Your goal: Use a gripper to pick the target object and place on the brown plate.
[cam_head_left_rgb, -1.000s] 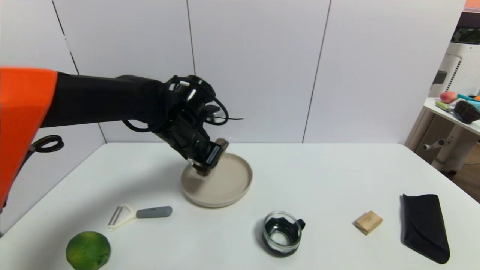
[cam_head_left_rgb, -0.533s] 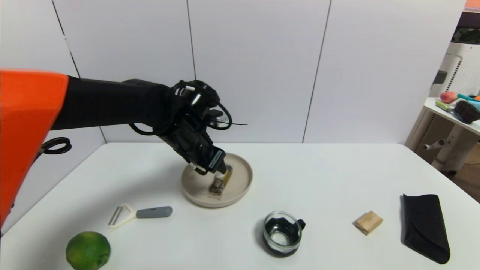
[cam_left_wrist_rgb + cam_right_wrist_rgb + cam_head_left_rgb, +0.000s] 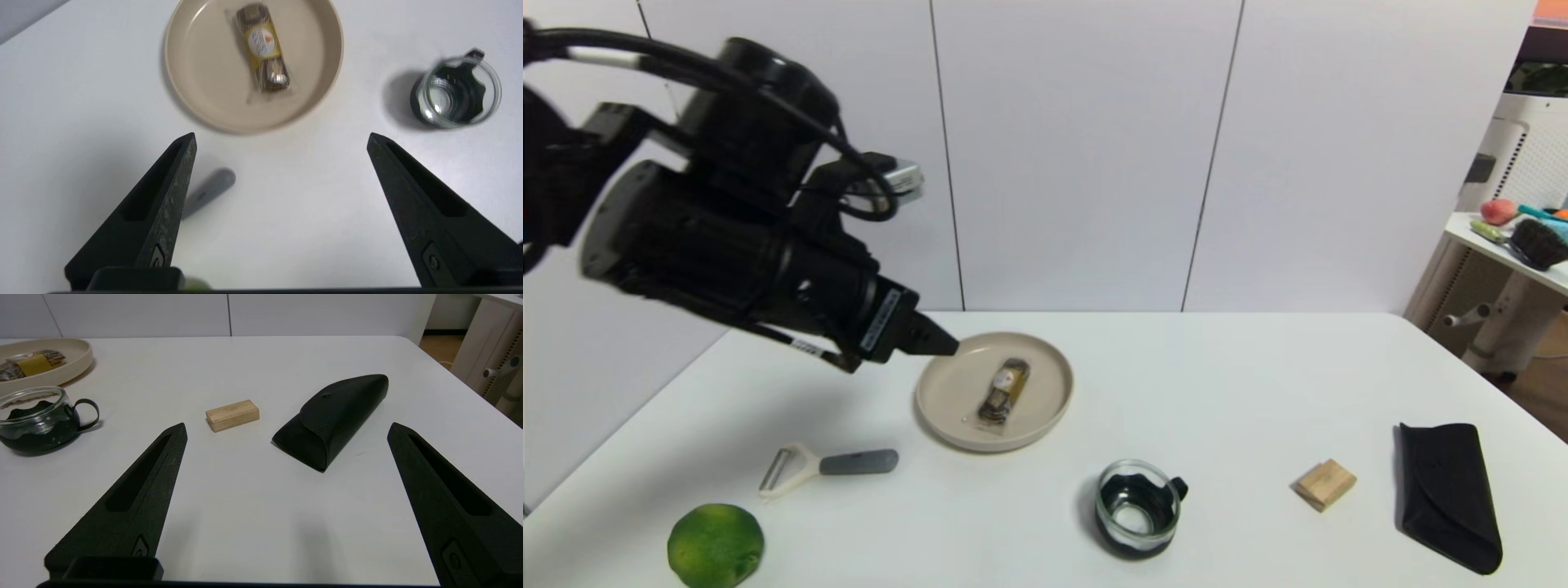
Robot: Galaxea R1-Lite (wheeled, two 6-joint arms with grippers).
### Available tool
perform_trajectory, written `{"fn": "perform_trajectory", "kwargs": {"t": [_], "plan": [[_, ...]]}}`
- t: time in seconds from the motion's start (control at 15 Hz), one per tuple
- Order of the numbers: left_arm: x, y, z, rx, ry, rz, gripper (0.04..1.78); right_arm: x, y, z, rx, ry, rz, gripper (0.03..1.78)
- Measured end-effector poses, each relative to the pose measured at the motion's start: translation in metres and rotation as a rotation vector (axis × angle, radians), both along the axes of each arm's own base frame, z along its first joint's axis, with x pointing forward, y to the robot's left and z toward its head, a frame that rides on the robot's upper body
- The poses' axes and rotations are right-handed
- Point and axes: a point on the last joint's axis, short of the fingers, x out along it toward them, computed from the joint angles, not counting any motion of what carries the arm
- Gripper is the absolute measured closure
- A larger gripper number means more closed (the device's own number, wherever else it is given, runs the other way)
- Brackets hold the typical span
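Note:
The snack packet (image 3: pixel 1005 390), clear plastic with dark contents and a gold-yellow label, lies flat inside the brown plate (image 3: pixel 1045 404) at the table's middle. It also shows in the left wrist view (image 3: pixel 263 47) on the plate (image 3: pixel 196 61). My left gripper (image 3: pixel 947 345) hangs high above the table, left of the plate, open and empty, its fingers (image 3: pixel 171 183) spread wide. My right gripper (image 3: pixel 286 433) is open and empty, low over the table's right side, out of the head view. The right wrist view shows the packet (image 3: pixel 28 364) on the plate (image 3: pixel 77 355).
A grey-handled white peeler (image 3: pixel 829 467) and a green lime (image 3: pixel 716 545) lie at the front left. A dark glass cup (image 3: pixel 1137 506) stands front centre. A wooden block (image 3: pixel 1326 483) and a black pouch (image 3: pixel 1450 494) lie at the right.
My left gripper let go of the packet, which now lies on the plate. The gripper rose and pulled back to the left, towards the camera.

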Motion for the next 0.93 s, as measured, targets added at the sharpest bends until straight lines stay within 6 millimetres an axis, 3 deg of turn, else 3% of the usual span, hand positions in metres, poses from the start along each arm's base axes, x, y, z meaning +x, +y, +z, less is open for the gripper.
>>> {"fn": "perform_trajectory", "kwargs": {"t": [0.13,0.4,0.53,0.67,0.93], "plan": [[-0.032,0.024,-0.016,-0.019,-0.038,0.022,0.26,0.0,0.0,0.0,0.0,0.001,0.0,0.12],[-0.089,0.078,-0.083,-0.031,-0.177,0.122,0.2,0.0,0.0,0.0,0.0,0.0,0.0,0.12],[-0.117,0.102,-0.106,-0.04,-0.31,0.219,0.18,0.0,0.0,0.0,0.0,0.0,0.0,0.12],[-0.149,0.116,-0.128,-0.054,-0.427,0.297,0.17,0.0,0.0,0.0,0.0,0.001,0.0,0.12],[-0.202,0.126,-0.169,-0.072,-0.542,0.388,0.15,0.0,0.0,0.0,0.0,0.0,0.0,0.12]]}}
